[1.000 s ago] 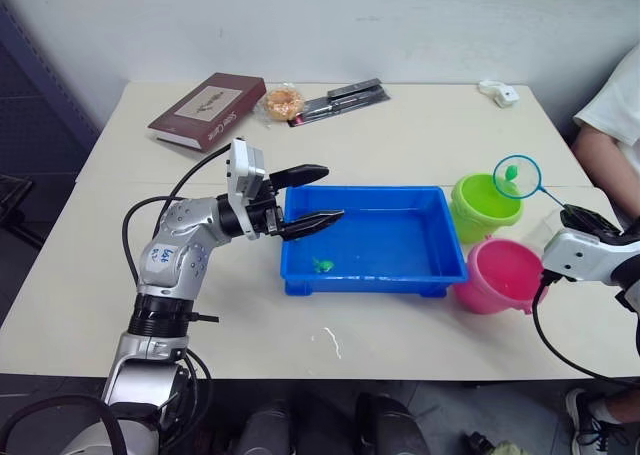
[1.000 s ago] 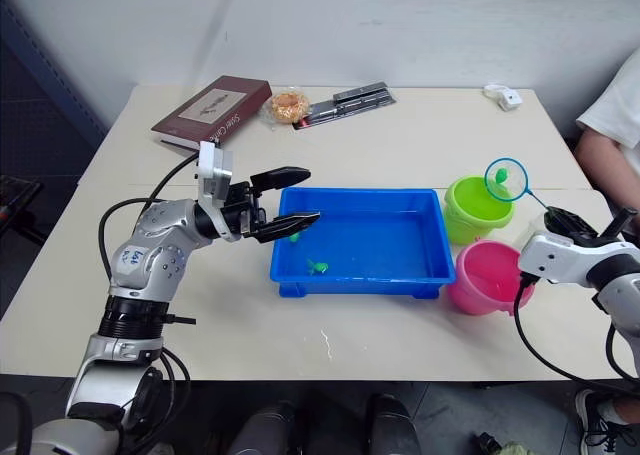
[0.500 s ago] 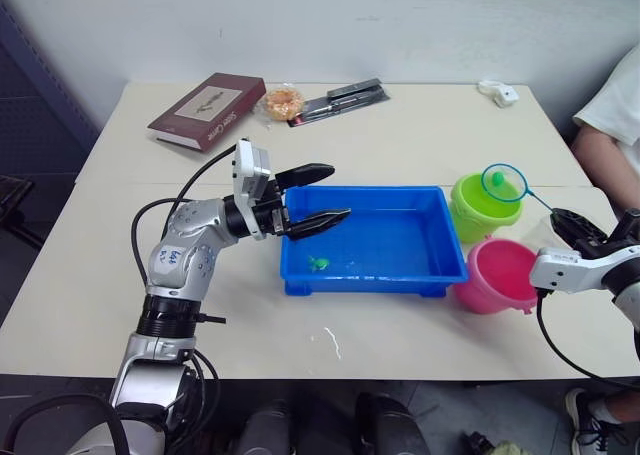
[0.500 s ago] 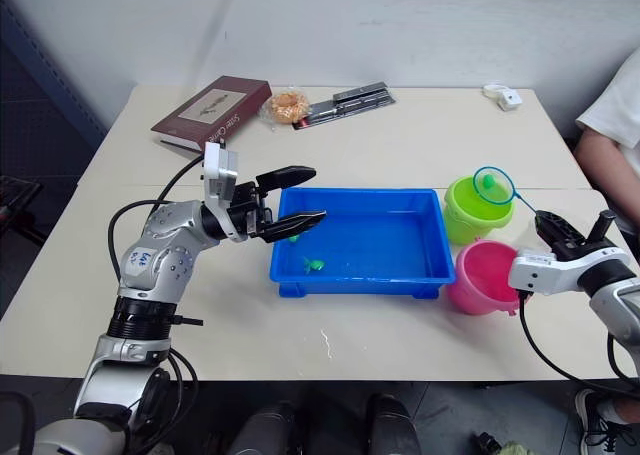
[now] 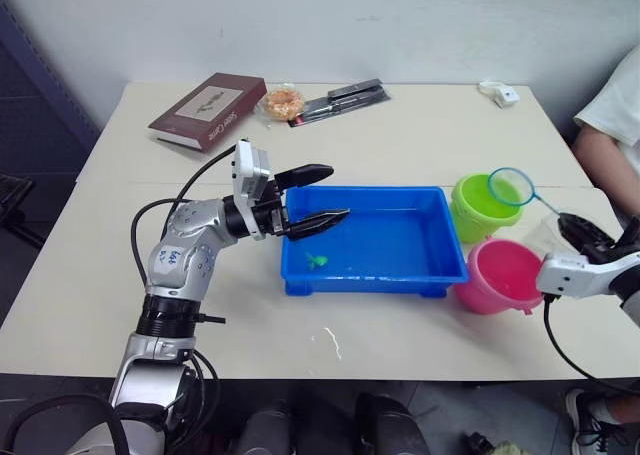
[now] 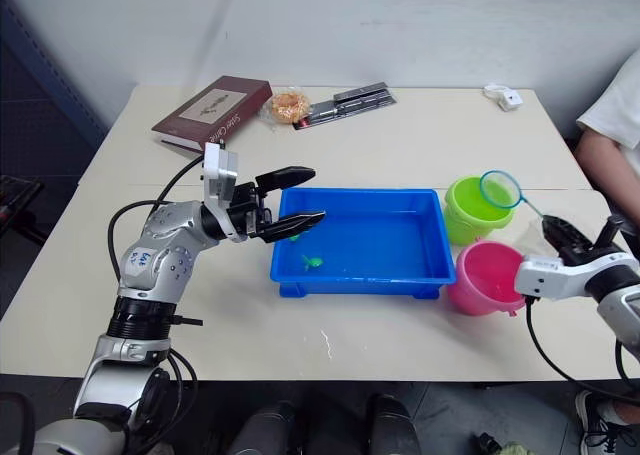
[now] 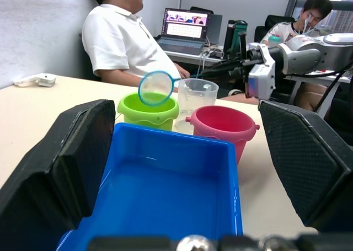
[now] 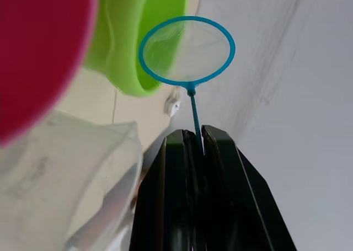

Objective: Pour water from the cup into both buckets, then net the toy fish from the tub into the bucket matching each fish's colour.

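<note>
The blue tub [image 5: 400, 237] lies mid-table with a green toy fish [image 5: 317, 260] near its left front corner. My left gripper [image 5: 337, 191] hovers open over the tub's left end. Right of the tub stand the lime green bucket [image 5: 483, 207] and, nearer, the pink bucket [image 5: 497, 275]. The clear cup [image 7: 194, 99] stands to the right of them. My right gripper [image 5: 580, 230] is shut on the net's thin handle. The net [image 5: 511, 187] hangs over the green bucket's right rim, and its hoop [image 8: 187, 49] holds nothing.
At the table's far side lie a dark red book [image 5: 207, 110], a wrapped snack [image 5: 284, 103], black tools [image 5: 340, 100] and a small white object [image 5: 499, 93]. A person in a white shirt [image 5: 615, 105] sits at the right edge.
The net held a green fish over the green bucket; now its hoop is empty. My right arm drew back slightly to the right. The fish in the tub drifted a little.
</note>
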Controlling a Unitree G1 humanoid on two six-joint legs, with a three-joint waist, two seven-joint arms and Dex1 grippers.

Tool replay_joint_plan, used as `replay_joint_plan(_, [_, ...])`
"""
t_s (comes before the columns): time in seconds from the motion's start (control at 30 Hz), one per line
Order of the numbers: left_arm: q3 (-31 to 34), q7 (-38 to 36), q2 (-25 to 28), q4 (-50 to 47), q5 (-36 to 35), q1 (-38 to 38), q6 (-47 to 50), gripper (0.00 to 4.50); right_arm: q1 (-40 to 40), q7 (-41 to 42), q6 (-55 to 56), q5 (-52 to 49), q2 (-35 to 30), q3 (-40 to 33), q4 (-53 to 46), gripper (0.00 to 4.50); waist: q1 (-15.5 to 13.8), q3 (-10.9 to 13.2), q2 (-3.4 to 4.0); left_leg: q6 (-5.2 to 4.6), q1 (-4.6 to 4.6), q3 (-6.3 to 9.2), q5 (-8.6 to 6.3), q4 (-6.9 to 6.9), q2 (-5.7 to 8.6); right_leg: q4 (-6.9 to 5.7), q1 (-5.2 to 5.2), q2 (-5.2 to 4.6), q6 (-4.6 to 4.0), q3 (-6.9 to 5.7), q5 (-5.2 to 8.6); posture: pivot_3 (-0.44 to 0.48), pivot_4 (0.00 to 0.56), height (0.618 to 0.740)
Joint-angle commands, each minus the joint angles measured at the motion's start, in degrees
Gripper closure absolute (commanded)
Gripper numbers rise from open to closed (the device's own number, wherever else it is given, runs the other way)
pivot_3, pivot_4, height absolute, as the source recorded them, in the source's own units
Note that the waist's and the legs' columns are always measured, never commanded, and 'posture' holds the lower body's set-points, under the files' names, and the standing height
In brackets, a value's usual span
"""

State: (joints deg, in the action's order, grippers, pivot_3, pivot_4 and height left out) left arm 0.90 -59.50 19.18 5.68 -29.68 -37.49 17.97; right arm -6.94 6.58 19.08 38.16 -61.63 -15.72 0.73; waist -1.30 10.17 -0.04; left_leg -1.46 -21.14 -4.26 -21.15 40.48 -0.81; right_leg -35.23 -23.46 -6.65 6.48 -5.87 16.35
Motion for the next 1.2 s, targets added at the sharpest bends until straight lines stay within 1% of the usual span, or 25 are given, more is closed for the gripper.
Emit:
replay_joint_plan(0.03, [0.9,-0.8,1.9,-1.1,0.2,0.4,-1.1,0.04,3.9,1.8,-2.5,-9.6,1.8,-6.5,-1.8,4.50,0.0,0.0,0.00,0.00,0.00,0.00,0.00,0.00,0.00,0.00,0.00,0.00,0.00,0.00,0.00,0.000,0.150,0.740])
replay_joint_plan(0.07, [1.3,-1.5,3.3,-1.2,0.4,0.9,-1.2,0.04,5.0,5.5,-3.0,-16.5,3.0,-7.0,-3.5,4.50,0.1,0.0,0.01,0.00,0.00,0.01,0.00,0.00,-0.02,0.01,0.00,0.02,0.00,-0.01,0.00,0.000,0.150,0.740])
replay_joint_plan(0.1, [1.6,-2.0,4.3,-1.3,0.5,1.2,-1.4,0.04,5.7,8.4,-3.3,-21.2,3.9,-7.3,-4.9,4.50,0.3,0.0,0.02,0.00,0.01,0.01,0.00,0.00,-0.02,-0.02,-0.01,0.02,0.00,0.00,0.00,0.000,0.150,0.740])
replay_joint_plan(0.17, [2.9,-4.2,7.8,-0.7,0.7,2.0,-2.6,0.04,5.7,18.5,-6.2,-35.4,5.4,-5.9,-10.5,4.50,0.5,0.0,0.02,0.05,0.05,0.04,0.02,-0.12,-0.06,0.03,-0.01,0.08,-0.02,-0.03,0.01,0.000,0.150,0.740])
replay_joint_plan(0.2, [3.3,-5.0,9.0,-0.5,0.6,2.3,-3.1,0.04,5.6,22.2,-7.6,-40.4,5.7,-5.5,-12.5,4.50,0.5,0.0,0.02,0.06,0.05,0.07,0.03,-0.15,-0.09,0.06,0.00,0.10,-0.02,-0.07,0.01,0.000,0.150,0.740])
replay_joint_plan(0.27, [4.8,-7.0,12.7,0.7,0.6,3.0,-3.6,0.04,5.4,28.9,-15.5,-51.7,6.0,-4.7,-18.0,4.50,0.5,0.0,0.02,0.06,0.02,0.10,0.03,-0.15,-0.08,0.08,0.00,0.08,-0.02,-0.10,0.01,0.000,0.150,0.740])
replay_joint_plan(0.33, [5.5,-8.3,15.4,2.1,1.0,3.5,-4.3,0.04,5.0,32.7,-24.3,-58.8,5.5,-4.2,-22.1,4.50,0.4,0.0,0.03,0.05,0.02,0.10,0.03,-0.14,-0.05,0.05,0.00,0.04,-0.02,-0.08,0.01,0.000,0.150,0.740])
replay_joint_plan(0.4, [6.2,-9.3,17.6,3.5,1.3,4.4,-5.3,0.04,5.0,35.1,-31.0,-61.8,4.2,-2.3,-25.9,4.50,0.1,0.0,0.03,0.03,0.02,0.12,0.02,-0.11,-0.05,0.05,0.02,0.03,-0.02,-0.09,0.01,0.000,0.150,0.740])
replay_joint_plan(0.5, [7.4,-10.7,21.7,5.5,2.7,6.3,-6.9,0.04,8.9,35.6,-40.4,-61.5,3.7,5.9,-30.2,4.50,-0.1,0.0,0.02,-0.01,0.01,0.14,0.00,-0.08,-0.03,0.04,0.03,-0.01,-0.03,-0.10,0.01,0.000,0.150,0.740])
replay_joint_plan(0.6, [8.1,-11.3,23.0,5.1,2.4,8.1,-7.5,0.04,13.6,35.8,-44.8,-58.2,4.6,13.6,-30.9,4.50,-0.2,0.0,0.02,-0.02,-0.05,0.17,0.00,-0.03,0.00,0.00,-0.01,-0.03,-0.03,-0.11,0.01,0.000,0.150,0.740])
replay_joint_plan(0.67, [8.0,-12.2,24.1,4.3,3.2,10.0,-8.3,0.04,16.5,35.4,-46.2,-54.9,5.8,18.5,-29.8,4.50,-0.1,0.0,0.02,-0.03,-0.07,0.17,-0.01,0.01,0.00,0.00,-0.02,-0.04,-0.03,-0.12,0.01,0.000,0.150,0.740])
replay_joint_plan(0.77, [8.1,-12.5,25.1,3.7,3.4,11.2,-8.4,0.04,18.9,35.1,-48.1,-52.6,7.4,21.6,-28.8,4.50,-0.1,0.0,0.02,-0.04,-0.09,0.16,-0.01,0.00,0.01,0.02,-0.04,-0.04,-0.04,-0.12,0.01,0.000,0.150,0.740])
replay_joint_plan(0.87, [7.7,-11.8,25.8,2.4,3.4,11.1,-7.1,0.04,25.3,34.0,-51.0,-47.9,11.2,27.7,-25.3,4.50,0.1,0.0,0.01,-0.03,-0.09,0.14,-0.01,0.04,0.01,-0.03,-0.05,-0.03,-0.03,-0.12,0.01,0.000,0.150,0.740])
replay_joint_plan(0.97, [6.8,-11.9,26.4,1.7,3.7,10.2,-5.8,0.04,28.9,35.1,-51.3,-44.6,13.7,32.1,-22.3,4.50,0.2,0.0,0.01,-0.02,-0.09,0.13,-0.01,0.04,0.00,-0.10,-0.10,-0.03,-0.06,-0.10,0.03,0.000,0.150,0.740])
replay_joint_plan(1.07, [6.1,-11.7,26.5,1.2,3.8,8.6,-4.7,0.04,31.0,35.4,-53.1,-45.0,17.8,33.5,-19.6,4.50,0.1,0.0,0.01,0.00,-0.11,0.14,-0.03,0.02,0.00,-0.11,-0.13,0.00,-0.12,-0.14,0.06,0.000,0.150,0.740])
replay_joint_plan(1.13, [5.5,-11.6,26.7,0.7,4.1,8.0,-4.0,0.04,31.9,36.6,-51.9,-43.1,18.4,35.2,-18.5,4.50,0.0,0.0,0.01,0.00,-0.13,0.13,-0.03,0.03,0.01,-0.12,-0.13,-0.02,-0.12,-0.14,0.06,0.000,0.150,0.740])
replay_joint_plan(1.2, [4.4,-12.3,27.4,0.4,5.0,7.2,-3.9,0.04,33.7,37.0,-52.2,-43.1,20.8,36.0,-16.9,4.50,0.2,0.0,0.00,0.00,-0.12,0.13,-0.03,0.04,0.02,-0.14,-0.13,-0.02,-0.12,-0.13,0.06,0.000,0.150,0.740])
